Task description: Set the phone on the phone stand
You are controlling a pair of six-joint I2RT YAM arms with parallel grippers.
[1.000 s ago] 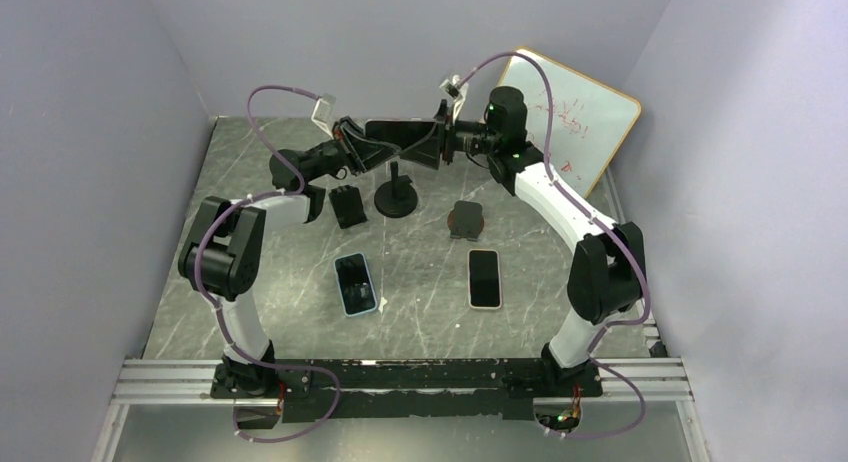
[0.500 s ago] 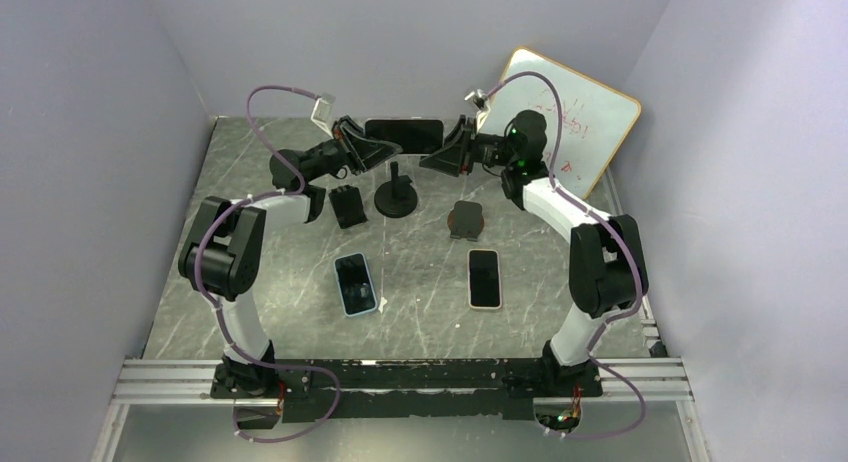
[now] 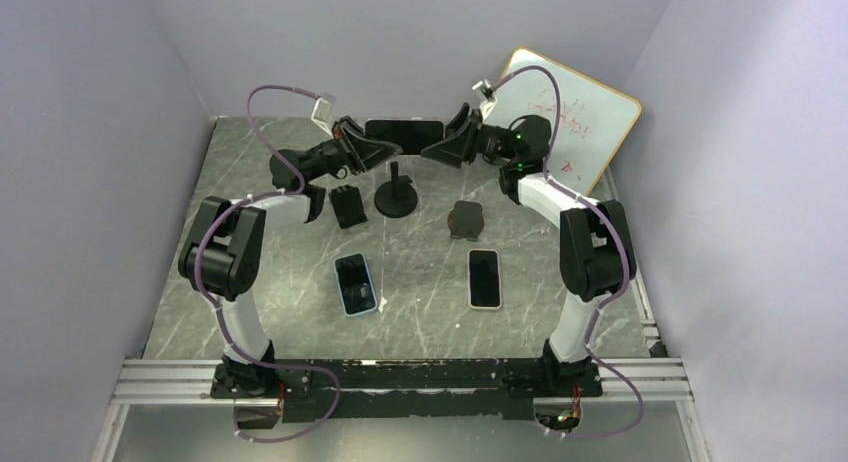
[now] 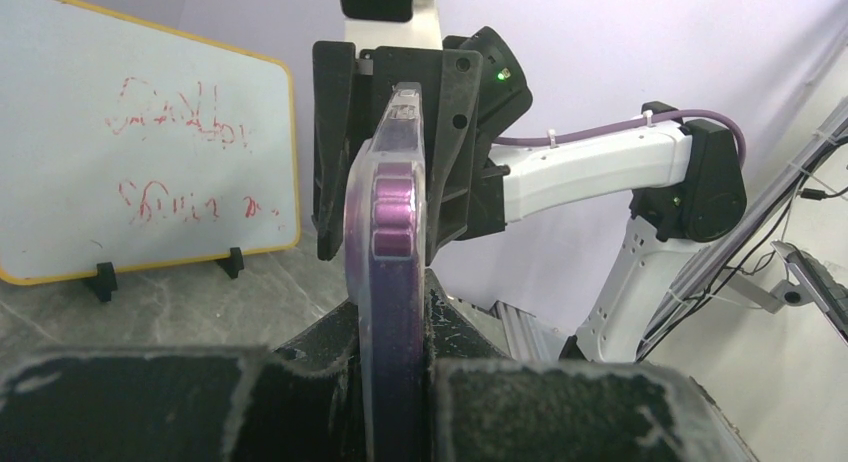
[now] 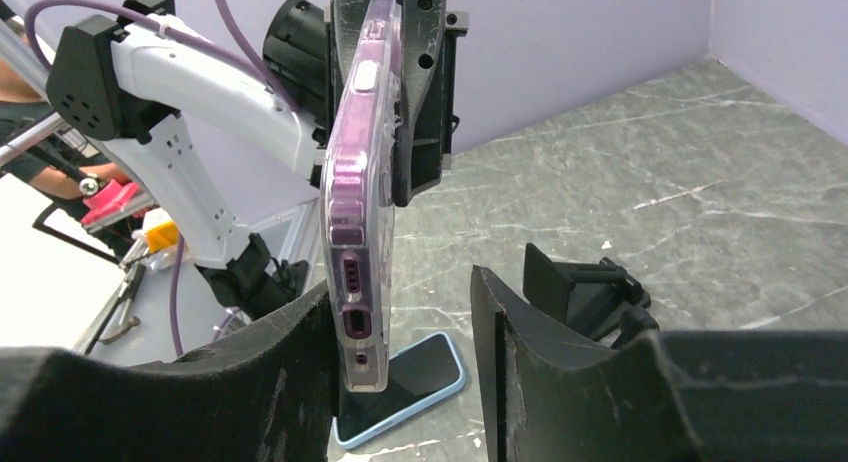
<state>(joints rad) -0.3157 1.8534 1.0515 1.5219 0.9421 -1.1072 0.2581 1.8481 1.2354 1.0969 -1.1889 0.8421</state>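
Note:
A purple phone in a clear case [image 3: 403, 132] is held level in the air at the back of the table, above the black phone stand with a round base [image 3: 396, 198]. My left gripper [image 3: 365, 152] is shut on the phone's left end; the left wrist view shows it edge-on [image 4: 392, 262] between my pads. My right gripper [image 3: 450, 147] is open around the phone's right end. In the right wrist view the phone [image 5: 362, 202] rests against one finger [image 5: 290, 372], and the other finger stands apart from it.
A blue-cased phone [image 3: 355, 283] and a white phone [image 3: 484, 278] lie flat on the table. A small black stand [image 3: 346, 205] and a brown round stand [image 3: 466, 220] sit near the round-base stand. A whiteboard [image 3: 570, 117] leans at the back right.
My right wrist has turned and its gripper has eased to the right, with the jaws now open. The phone is still level and stays in my left gripper.

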